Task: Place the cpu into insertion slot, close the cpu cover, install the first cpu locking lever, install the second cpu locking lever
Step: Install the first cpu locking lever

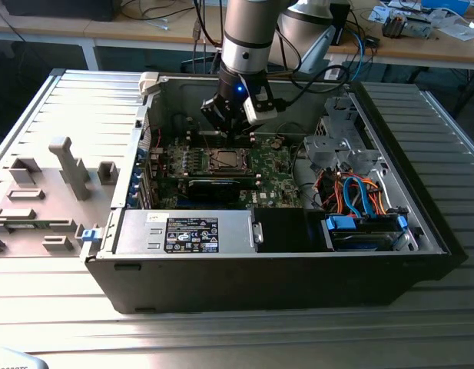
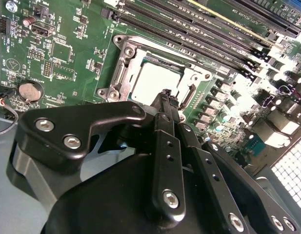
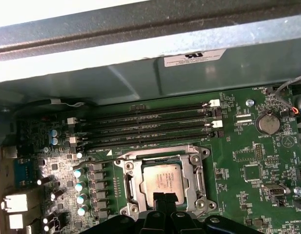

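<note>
Case (image 1: 260, 269): on the table (image 1: 221, 338), mid-table, open side up.
Side panel (image 1: 37, 192): on the table, against the case at the exterior view's left.
Board (image 1: 279, 165): flat in the case, toward its far wall.
Chip (image 3: 162, 181): in the socket (image 3: 130, 187) on the board.
Memory slots (image 3: 140, 126): between socket and far wall.
Hand (image 1: 235, 131): over the chip.
Power box (image 1: 187, 231): along the case's near wall.

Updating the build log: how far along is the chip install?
Done: the chip sits in its socket, with the cover frame lying flat around it. In hand: the pincer, shut, is at the socket's edge. Left: the two levers; I cannot tell whether either is latched.
</note>
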Controlling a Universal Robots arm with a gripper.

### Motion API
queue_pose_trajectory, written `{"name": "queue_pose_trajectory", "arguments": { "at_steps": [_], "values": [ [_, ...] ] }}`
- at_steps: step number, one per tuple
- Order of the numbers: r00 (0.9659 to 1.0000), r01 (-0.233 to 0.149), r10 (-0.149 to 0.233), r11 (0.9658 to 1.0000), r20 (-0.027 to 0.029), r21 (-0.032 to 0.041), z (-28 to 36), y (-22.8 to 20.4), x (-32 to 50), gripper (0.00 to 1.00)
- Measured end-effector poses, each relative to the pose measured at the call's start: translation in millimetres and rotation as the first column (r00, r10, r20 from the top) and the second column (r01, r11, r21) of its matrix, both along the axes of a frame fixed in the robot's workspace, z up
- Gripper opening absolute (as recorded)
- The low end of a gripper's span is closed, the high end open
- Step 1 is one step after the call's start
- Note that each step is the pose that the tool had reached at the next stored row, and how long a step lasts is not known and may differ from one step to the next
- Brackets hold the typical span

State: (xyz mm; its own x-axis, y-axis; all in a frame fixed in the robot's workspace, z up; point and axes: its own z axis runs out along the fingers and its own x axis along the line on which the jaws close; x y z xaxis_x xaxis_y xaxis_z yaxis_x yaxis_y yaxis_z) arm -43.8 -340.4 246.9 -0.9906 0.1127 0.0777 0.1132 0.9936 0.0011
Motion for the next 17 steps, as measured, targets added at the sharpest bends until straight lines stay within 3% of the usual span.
{"name": "queue_pose_trajectory", "arguments": {
  "at_steps": [17],
  "values": [
    [0.9997,-0.024,0.024,0.9997,0.0000,0.0016,0.0,0.0,0.0,0.11]
  ]
}}
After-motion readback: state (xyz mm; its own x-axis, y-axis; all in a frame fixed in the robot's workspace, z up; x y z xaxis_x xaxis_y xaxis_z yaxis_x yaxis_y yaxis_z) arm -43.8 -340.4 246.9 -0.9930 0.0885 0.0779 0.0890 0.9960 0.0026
